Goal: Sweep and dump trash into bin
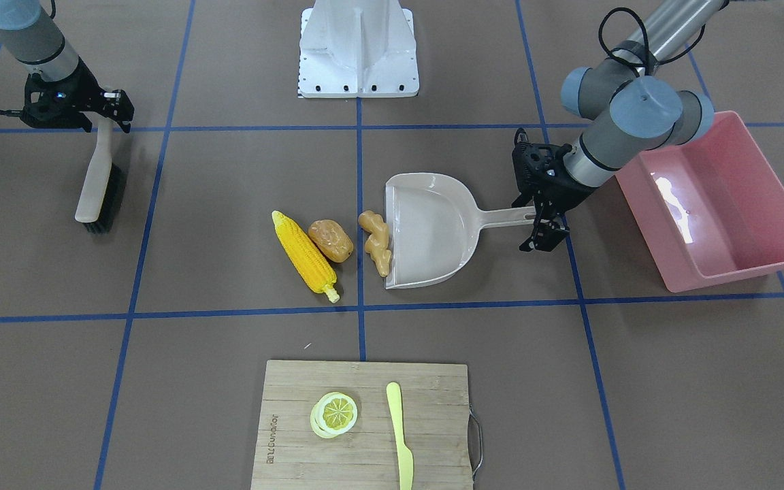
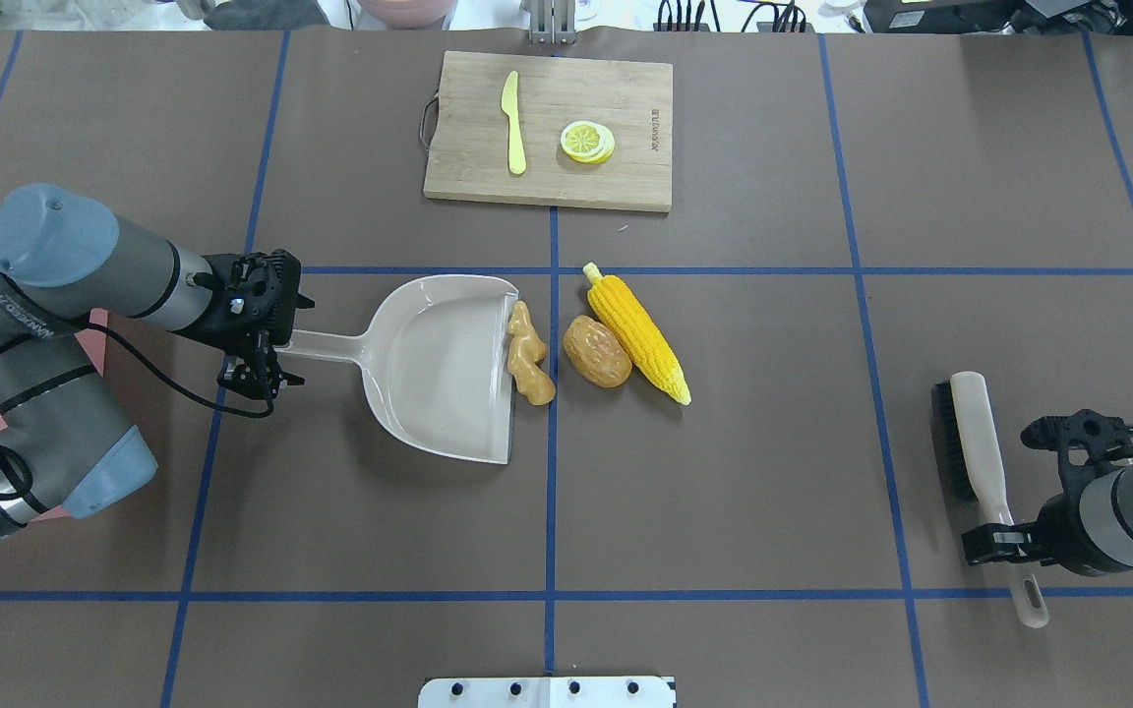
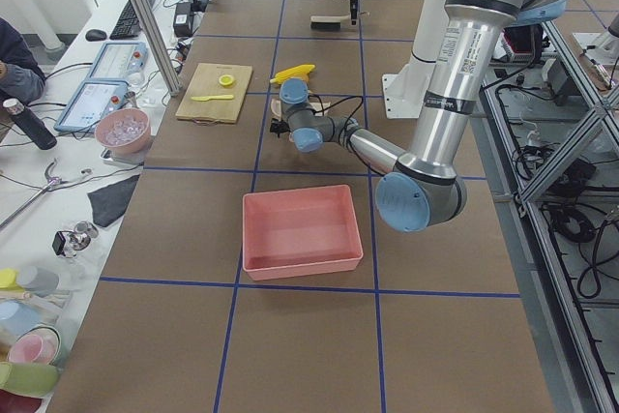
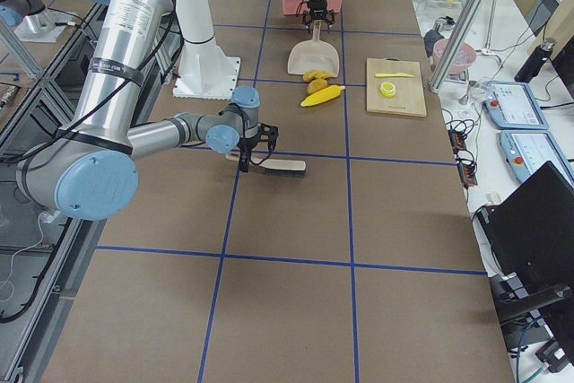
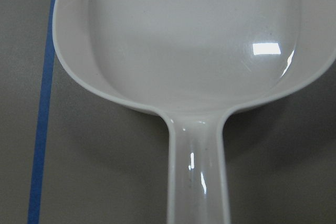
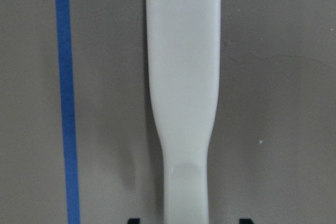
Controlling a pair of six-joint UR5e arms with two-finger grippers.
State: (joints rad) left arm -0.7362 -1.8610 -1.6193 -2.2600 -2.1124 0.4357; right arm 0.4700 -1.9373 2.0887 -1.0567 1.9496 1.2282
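The trash lies mid-table: a yellow corn cob (image 1: 303, 252), an orange-brown potato (image 1: 331, 239) and a tan ginger root (image 1: 375, 241). The ginger touches the lip of the beige dustpan (image 1: 433, 231). My left gripper (image 1: 531, 223) straddles the end of the dustpan handle, and its fingers look spread wider than the handle. The pink bin (image 1: 644, 204) stands just beyond it, empty. My right gripper (image 2: 1009, 541) is open around the handle of a black-bristled brush (image 2: 970, 442), which lies on the table. In the right wrist view the fingertips stand clear of the brush handle (image 6: 184, 77).
A wooden cutting board (image 2: 626, 98) at the table's far side carries a lemon slice (image 2: 587, 141) and a pale yellow knife (image 2: 513, 123). The white robot base (image 1: 358, 54) stands at the near middle. Blue tape lines grid the brown table.
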